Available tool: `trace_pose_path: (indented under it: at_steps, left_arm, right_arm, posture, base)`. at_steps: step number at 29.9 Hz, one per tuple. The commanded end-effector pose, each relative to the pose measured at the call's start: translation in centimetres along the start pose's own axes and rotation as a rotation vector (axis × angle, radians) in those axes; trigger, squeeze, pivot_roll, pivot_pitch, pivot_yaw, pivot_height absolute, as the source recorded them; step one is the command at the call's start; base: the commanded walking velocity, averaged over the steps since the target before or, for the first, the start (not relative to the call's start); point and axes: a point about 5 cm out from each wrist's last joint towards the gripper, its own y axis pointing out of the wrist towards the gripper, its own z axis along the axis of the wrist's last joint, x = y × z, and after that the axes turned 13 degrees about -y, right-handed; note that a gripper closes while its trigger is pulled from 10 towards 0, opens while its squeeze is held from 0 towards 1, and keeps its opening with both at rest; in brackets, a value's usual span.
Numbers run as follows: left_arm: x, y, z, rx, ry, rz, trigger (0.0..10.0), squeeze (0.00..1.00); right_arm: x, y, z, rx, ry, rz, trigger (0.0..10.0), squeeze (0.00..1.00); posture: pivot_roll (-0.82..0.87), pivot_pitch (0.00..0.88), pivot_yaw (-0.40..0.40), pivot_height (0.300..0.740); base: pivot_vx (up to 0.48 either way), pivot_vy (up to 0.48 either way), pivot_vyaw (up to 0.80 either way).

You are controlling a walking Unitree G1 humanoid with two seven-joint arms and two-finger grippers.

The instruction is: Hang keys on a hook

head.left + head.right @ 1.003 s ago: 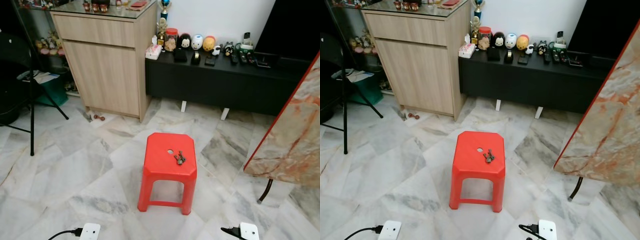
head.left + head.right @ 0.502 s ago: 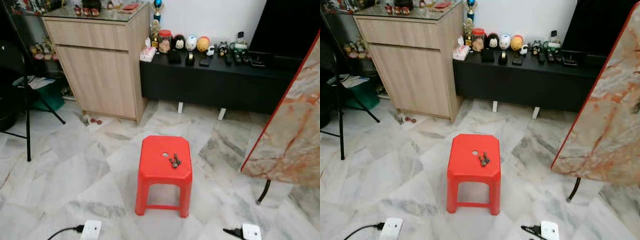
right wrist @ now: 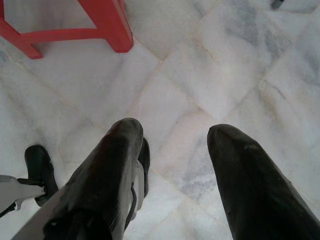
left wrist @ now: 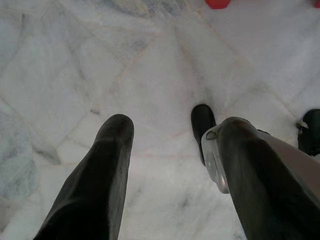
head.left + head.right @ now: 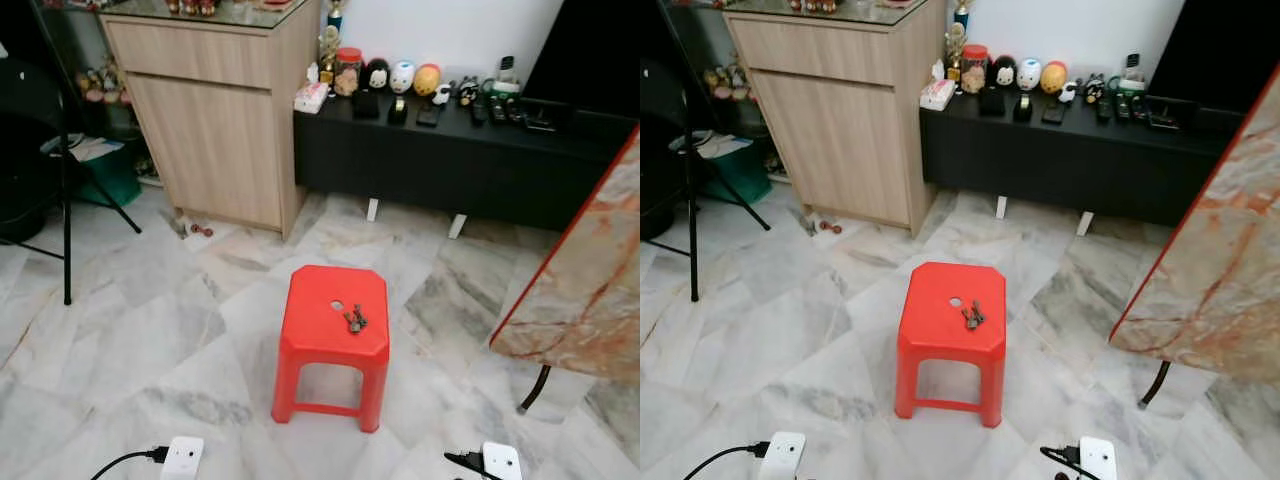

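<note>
- Progress: the task looks barely begun. The keys (image 5: 355, 320) lie untouched on the top of the red stool (image 5: 305, 340), just beside the small round hole in its seat. Pick-up, carry and hanging all remain to be done.
- Destination: no hook can be made out among the wooden cabinet (image 5: 215, 120), the black TV bench (image 5: 450, 160) with its row of figurines, or the marble-patterned panel (image 5: 585, 290) on the right.
- Left pincer (image 4: 167, 145): hangs low over the marble floor (image 4: 75, 65), well apart from the stool; its two black fingers stand spread with bare floor between them, gripping nothing.
- Right pincer (image 3: 172, 145): likewise parted and unladen over the floor, with a leg of the stool ahead of it.
- Orientation of the keys: the bunch lies flat. Its long axis seems to run from the stool's centre toward its near right edge, ring end nearer the hole, blades fanned away from it; the bunch is too small to confirm which end is which.
</note>
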Motion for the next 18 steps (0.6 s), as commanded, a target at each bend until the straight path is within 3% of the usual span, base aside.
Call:
trace_pose_path:
  at_steps: [1, 11, 15, 18]
  left_arm:
    - [-0.06, -0.04, -0.32, -0.01, 0.01, 0.002, 10.0, 0.0]
    - [-0.04, -0.05, -0.46, -0.012, 0.015, 0.004, 10.0, 0.0]
    - [0.17, -0.05, -0.54, -0.015, 0.035, -0.003, 10.0, 0.0]
    - [0.15, -0.06, -0.57, -0.015, 0.038, -0.003, 10.0, 0.0]
  right_arm:
    - [0.17, -0.01, 0.02, -0.003, -0.004, -0.002, 10.0, 0.0]
    - [0.21, -0.02, -0.01, -0.011, -0.055, 0.014, 10.0, 0.0]
    - [0.25, -0.03, -0.15, -0.025, -0.066, 0.015, 10.0, 0.0]
    - [0.2, -0.04, -0.24, -0.025, -0.043, 0.012, 10.0, 0.0]
  posture:
    - [0.02, 0.0, -0.047, 0.74]
    - [0.02, 0.0, -0.051, 0.74]
    - [0.02, 0.0, -0.052, 0.74]
    - [0.02, 0.0, -0.049, 0.74]
  base:
    - [0.0, 0.0, 0.0]
    - [0.288, 0.0, 0.0]
    - [0.294, 0.0, 0.59]
    - [0.298, 0.0, 0.0]
